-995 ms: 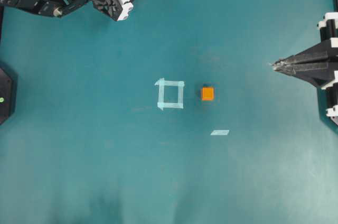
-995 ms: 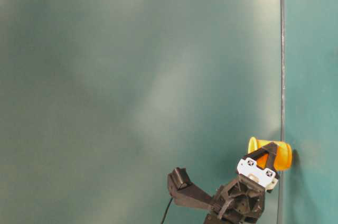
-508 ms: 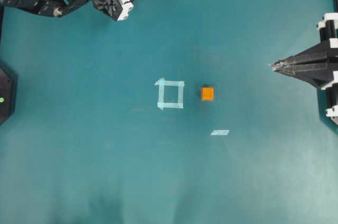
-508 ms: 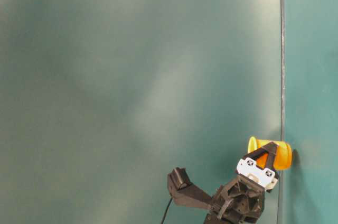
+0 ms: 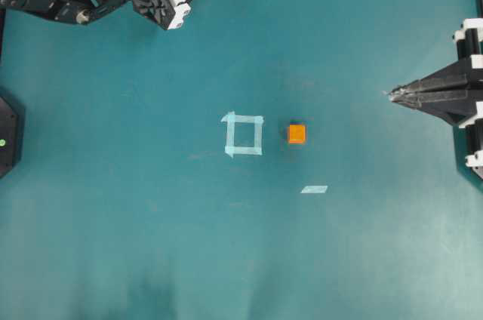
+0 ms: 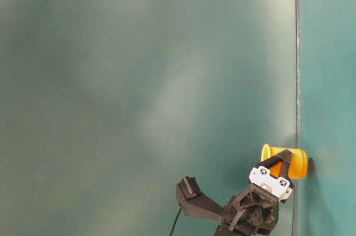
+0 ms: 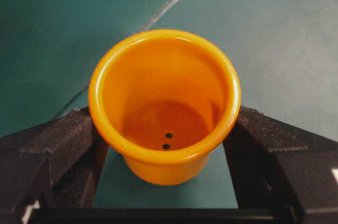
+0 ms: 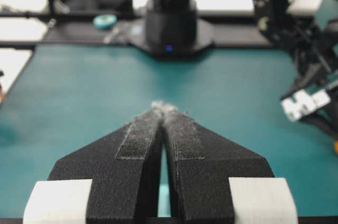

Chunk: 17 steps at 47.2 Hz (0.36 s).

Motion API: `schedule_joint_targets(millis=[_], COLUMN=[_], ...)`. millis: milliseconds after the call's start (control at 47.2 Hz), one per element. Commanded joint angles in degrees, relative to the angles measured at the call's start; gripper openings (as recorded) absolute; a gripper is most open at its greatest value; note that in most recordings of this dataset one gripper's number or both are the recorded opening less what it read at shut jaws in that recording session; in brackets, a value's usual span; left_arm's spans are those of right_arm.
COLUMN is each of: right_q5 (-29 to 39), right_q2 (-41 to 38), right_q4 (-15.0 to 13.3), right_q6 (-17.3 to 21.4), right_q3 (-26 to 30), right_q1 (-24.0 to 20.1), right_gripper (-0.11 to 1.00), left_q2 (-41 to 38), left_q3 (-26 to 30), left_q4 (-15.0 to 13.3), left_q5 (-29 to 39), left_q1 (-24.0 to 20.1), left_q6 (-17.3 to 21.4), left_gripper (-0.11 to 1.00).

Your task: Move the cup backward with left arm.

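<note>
The cup (image 7: 165, 105) sits far behind the tape square (image 5: 244, 133), by the table's back edge. The left gripper (image 7: 165, 145) squeezes its sides under the rim. It looks light, hard and smooth, so hold gently. The right gripper (image 8: 163, 109) is pinched together, holding nothing.

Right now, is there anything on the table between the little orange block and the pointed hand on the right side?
No. In the overhead view, only bare green table lies between the orange block and the right hand.

Robotics lab: teal mat (image 5: 151, 244) with tape square (image 5: 243, 134), two mounted arms, equipment bench behind.
</note>
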State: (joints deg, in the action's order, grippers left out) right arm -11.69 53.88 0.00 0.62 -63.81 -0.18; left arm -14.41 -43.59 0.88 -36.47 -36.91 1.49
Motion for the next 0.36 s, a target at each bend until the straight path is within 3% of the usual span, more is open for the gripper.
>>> schedule_joint_targets(millis=[0,339], right_q5=[-0.3,-0.3], right_q2=[-0.4,-0.4], right_q4=[0.2,0.2], right_q6=[0.1,0.0], right_q3=[2.0,2.0], right_q1=[0.0,0.0], right_gripper=[0.0,0.0], left_q2=[1.5,1.5], left_q3=[0.5,0.5], left_q4=[0.0,0.0], left_q5=[-0.4,-1.0], left_q1=[-0.2,-0.2], left_q6=[-0.1,-0.1], left_gripper=[0.65,0.65])
